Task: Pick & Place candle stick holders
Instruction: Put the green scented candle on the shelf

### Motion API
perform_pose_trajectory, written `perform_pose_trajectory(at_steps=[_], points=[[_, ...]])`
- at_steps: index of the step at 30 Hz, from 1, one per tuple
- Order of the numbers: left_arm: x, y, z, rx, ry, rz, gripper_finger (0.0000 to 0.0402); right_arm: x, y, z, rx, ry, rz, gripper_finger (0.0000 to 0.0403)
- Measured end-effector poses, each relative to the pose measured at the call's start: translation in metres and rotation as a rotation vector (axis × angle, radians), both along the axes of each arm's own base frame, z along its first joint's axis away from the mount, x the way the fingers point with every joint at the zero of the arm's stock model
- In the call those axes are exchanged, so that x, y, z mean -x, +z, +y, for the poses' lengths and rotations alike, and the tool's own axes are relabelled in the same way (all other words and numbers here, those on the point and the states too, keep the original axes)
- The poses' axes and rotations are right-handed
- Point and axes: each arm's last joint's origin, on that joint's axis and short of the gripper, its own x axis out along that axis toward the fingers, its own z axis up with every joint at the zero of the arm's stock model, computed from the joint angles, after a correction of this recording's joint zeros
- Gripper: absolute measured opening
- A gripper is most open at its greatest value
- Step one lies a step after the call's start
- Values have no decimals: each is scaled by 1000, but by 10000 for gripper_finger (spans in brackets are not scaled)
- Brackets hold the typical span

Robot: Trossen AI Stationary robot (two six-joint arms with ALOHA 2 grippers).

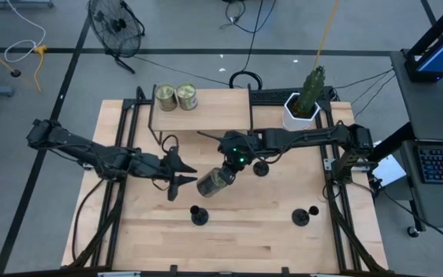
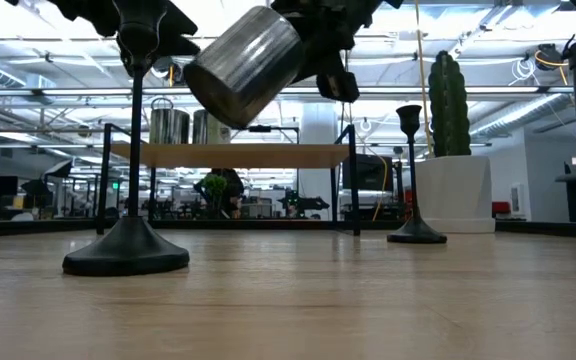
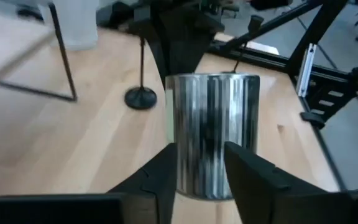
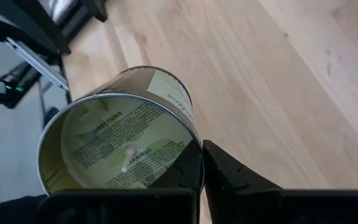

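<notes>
Above the middle of the pale planked wooden surface (image 1: 237, 246), the right pincer (image 1: 227, 174) is pinching a ribbed, greenish-gold round metal tin (image 1: 215, 181) by its rim, holding it tilted clear of the wood; inside its open mouth a printed paper is showing the words "DIRECTIONS" and "WARNINGS" (image 4: 114, 152); the left pincer (image 1: 181, 173) is hanging just beside the tin, its dark fingers (image 3: 160, 180) partly open and pointing at the ribbed wall without visibly touching it; three small black candle stick holders, each a round flat base with a thin upright stem, are standing apart on the wood: one (image 1: 198, 215) in front of the tin, one (image 1: 301, 217) towards the right front, one (image 1: 261, 167) just beside the right arm; two more matching tins (image 1: 175, 97) are sitting side by side on a thin-legged wooden shelf (image 1: 221, 104).
</notes>
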Motion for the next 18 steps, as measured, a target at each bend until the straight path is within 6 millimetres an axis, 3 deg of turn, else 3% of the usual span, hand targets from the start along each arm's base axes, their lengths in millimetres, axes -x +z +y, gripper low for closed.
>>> perform_pose_trajectory(at_steps=[9,18], points=[[-11,-9,-4,105,-56,21,269,-2,1,-1,17,-15,-20,0],[-21,-18,1,124,-93,54,309,-2,1,1,-21,-12,-18,0]])
